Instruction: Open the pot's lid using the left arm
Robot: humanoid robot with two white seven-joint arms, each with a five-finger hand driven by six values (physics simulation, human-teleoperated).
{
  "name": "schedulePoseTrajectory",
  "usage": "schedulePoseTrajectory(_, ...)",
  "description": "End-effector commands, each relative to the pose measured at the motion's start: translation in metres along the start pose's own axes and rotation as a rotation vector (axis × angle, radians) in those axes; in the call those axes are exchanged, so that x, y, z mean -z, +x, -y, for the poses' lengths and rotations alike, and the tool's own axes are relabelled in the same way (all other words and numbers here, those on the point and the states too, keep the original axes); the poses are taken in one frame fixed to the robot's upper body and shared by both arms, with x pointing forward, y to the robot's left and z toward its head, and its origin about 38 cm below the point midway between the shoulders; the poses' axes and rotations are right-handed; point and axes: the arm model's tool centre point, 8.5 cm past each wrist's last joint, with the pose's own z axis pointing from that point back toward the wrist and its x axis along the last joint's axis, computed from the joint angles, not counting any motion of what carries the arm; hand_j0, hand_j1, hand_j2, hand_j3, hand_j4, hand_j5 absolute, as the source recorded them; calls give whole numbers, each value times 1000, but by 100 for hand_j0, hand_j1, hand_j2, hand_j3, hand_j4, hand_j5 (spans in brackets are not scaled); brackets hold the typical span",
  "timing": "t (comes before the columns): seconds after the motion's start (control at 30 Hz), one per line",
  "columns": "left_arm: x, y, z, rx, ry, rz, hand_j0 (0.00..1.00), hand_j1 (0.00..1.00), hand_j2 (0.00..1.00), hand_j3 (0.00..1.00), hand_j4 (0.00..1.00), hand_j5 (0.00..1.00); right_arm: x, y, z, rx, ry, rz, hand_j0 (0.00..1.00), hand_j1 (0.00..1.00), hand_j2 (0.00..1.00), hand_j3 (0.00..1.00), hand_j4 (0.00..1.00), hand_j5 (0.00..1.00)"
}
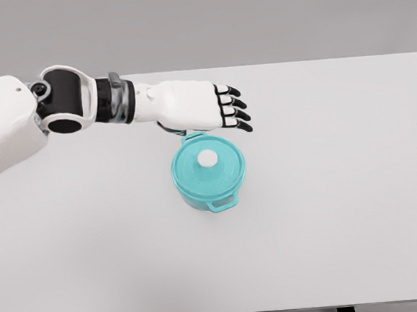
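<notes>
A teal pot [208,175] stands near the middle of the table, with a side handle at its front and another at its back. Its teal lid [202,168] sits closed on top and carries a small white knob [207,158]. My left hand [223,109] hovers just behind and above the pot, palm down, its black-tipped fingers [237,103] stretched out to the right and holding nothing. The hand hides part of the pot's far handle. It does not touch the lid.
The white table [343,210] spreads wide around the pot, its front edge near the bottom of the view. My left forearm [81,101] reaches in from the upper left.
</notes>
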Motion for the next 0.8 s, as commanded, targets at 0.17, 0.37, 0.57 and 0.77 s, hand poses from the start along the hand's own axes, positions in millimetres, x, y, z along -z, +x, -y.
schedulePoseTrajectory(0.17, 24, 15, 0, -5, 5, 59, 100, 100, 100, 100, 100, 100, 0, 0, 0, -1, 0, 0, 100, 100, 100, 100, 100, 100)
schedulePoseTrajectory(0.37, 24, 16, 9, -24, -4, 57, 100, 100, 100, 100, 100, 100, 0, 0, 0, 1, 0, 0, 100, 100, 100, 100, 100, 100)
schedulePoseTrajectory(0.57, 13, 10, 14, -32, -15, 34, 100, 100, 100, 100, 100, 100, 0, 0, 0, -1, 0, 0, 100, 100, 100, 100, 100, 100)
schedulePoseTrajectory(0.77, 1, 6, 21, -45, -30, 12, 100, 100, 100, 100, 100, 100, 0, 0, 0, -1, 0, 0, 100, 100, 100, 100, 100, 100)
